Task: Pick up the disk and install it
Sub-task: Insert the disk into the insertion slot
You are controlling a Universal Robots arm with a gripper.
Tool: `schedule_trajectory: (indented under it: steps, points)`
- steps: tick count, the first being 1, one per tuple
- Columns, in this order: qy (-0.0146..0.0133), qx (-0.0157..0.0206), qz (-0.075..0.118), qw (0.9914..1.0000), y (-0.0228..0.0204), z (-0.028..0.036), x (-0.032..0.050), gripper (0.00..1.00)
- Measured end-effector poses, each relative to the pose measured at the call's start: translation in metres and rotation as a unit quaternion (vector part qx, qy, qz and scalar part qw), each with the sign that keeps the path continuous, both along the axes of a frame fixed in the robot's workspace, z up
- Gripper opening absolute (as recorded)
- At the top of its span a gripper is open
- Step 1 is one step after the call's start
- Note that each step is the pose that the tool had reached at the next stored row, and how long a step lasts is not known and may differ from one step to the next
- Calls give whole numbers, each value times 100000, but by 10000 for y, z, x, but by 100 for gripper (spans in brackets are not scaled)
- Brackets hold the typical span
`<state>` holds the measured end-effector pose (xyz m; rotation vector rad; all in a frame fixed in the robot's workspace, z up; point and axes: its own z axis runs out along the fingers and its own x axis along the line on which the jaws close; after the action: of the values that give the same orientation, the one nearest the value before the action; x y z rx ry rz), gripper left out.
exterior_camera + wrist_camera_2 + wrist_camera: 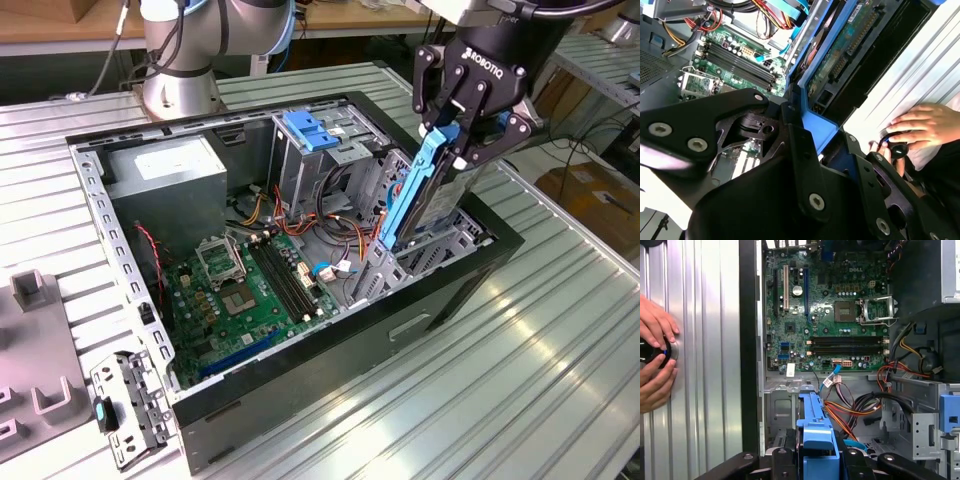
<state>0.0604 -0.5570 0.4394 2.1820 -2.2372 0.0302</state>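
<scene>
A ribbed metal table [560, 350] carries an open computer case [330, 370], lying on its side with its black rim running round three sides of the cavity. On the exterior view's right the table lies bare along the case wall. In the first wrist view a person's hands [657, 322] rest on the table just outside that wall, around a small dark knob.

Inside, the green motherboard [250, 290] covers the floor and a grey metal box [165, 165] fills the far corner. A tall metal cage [310, 135] with a blue handle stands near the middle. Orange and red cables [345, 235] crowd the gap between the cage and the bay walls.

The gripper [470, 125] hangs above the case's corner on the exterior view's right, its fingers clamped on the upper end of the disk [412, 190]. The disk stands on edge and tilted, blue rail facing the cage. Its lower end sits down among the metal bay walls and its upper part rises above the rim.
</scene>
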Motion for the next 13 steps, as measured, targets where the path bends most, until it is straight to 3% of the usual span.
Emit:
schedule_trajectory:
  steps: [13]
  points:
    - [0,-4,2,100000,1,-36,0,37]
